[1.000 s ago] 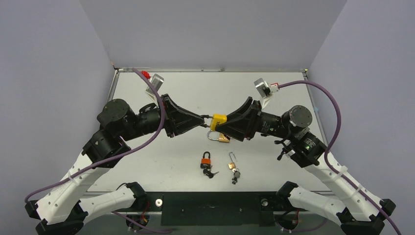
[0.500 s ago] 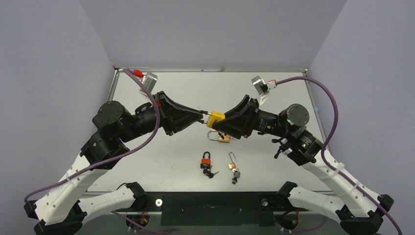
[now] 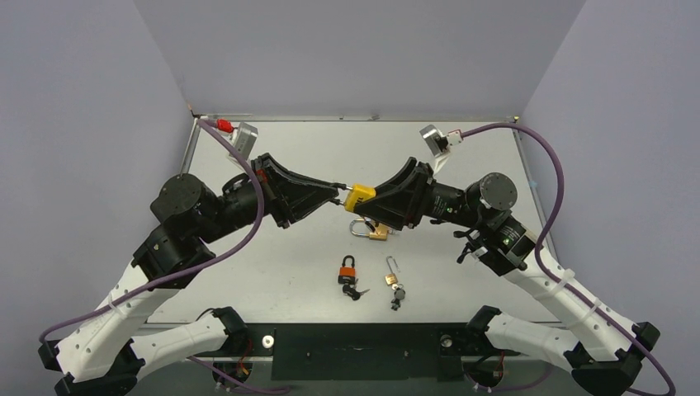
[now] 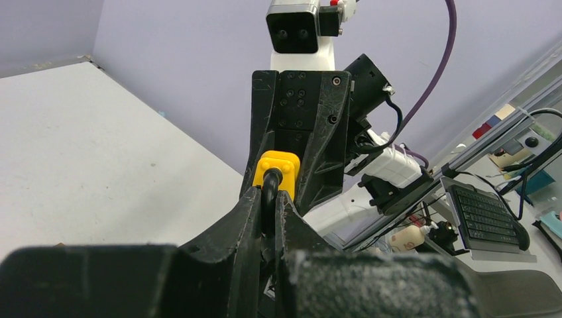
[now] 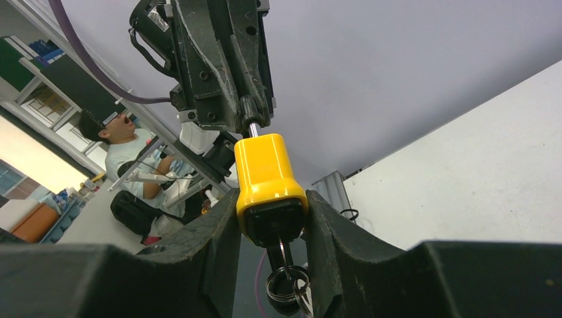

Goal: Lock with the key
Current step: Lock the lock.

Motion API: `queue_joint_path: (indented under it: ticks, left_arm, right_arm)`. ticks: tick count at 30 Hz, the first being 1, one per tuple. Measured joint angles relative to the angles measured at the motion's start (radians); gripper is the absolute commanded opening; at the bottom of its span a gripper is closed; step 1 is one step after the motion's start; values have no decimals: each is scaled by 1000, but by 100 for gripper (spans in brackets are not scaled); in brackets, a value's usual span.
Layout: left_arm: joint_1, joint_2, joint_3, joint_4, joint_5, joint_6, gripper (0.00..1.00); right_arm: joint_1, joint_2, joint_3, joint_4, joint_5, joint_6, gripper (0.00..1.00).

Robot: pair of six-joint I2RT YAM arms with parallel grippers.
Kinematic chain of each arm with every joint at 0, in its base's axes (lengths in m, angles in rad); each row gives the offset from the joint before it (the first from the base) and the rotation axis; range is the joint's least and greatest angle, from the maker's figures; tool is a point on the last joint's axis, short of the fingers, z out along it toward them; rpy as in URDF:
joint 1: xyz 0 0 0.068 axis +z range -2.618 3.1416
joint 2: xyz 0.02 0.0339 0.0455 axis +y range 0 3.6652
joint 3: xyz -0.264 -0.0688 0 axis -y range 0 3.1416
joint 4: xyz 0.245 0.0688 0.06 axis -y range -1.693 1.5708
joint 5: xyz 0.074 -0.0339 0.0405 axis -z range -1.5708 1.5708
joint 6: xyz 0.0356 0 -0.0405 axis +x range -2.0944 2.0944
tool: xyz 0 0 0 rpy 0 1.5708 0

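A yellow padlock [image 3: 361, 197] is held in the air between both arms above the table's middle. My right gripper [image 3: 373, 201] is shut on its yellow body [image 5: 268, 179]; a key with a ring [image 5: 286, 278] sticks out of the lock's underside. My left gripper [image 3: 340, 195] is shut on the lock's dark shackle [image 4: 271, 189], which runs into the yellow body [image 4: 277, 168]. The lock also shows between the jaws in both wrist views.
On the white table [image 3: 281, 264] lie a brass padlock [image 3: 373, 230] under the held lock, an orange padlock with keys [image 3: 349, 274] and a small brass padlock with keys [image 3: 393, 282] nearer the front. Purple cables [image 3: 549, 198] loop beside both arms.
Both arms have lifted and shifted a little toward the back left, carrying the yellow padlock with them. Both grips have stayed shut.
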Motion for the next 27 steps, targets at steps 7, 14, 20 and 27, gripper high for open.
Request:
queue_joint_path:
  ticks: [7, 14, 20, 27]
  left_arm:
    - [-8, -8, 0, 8, -27, 15, 0]
    - [-19, -8, 0, 20, -40, 36, 0]
    - [-26, -10, 0, 19, -51, 55, 0]
    - [-32, -11, -21, 19, -76, 56, 0]
  right_arm:
    - [0, 21, 0, 55, -13, 43, 0]
    - [-1, 21, 0, 72, -16, 62, 0]
    - [-1, 21, 0, 74, -15, 60, 0]
    - [22, 9, 28, -37, 40, -30, 0]
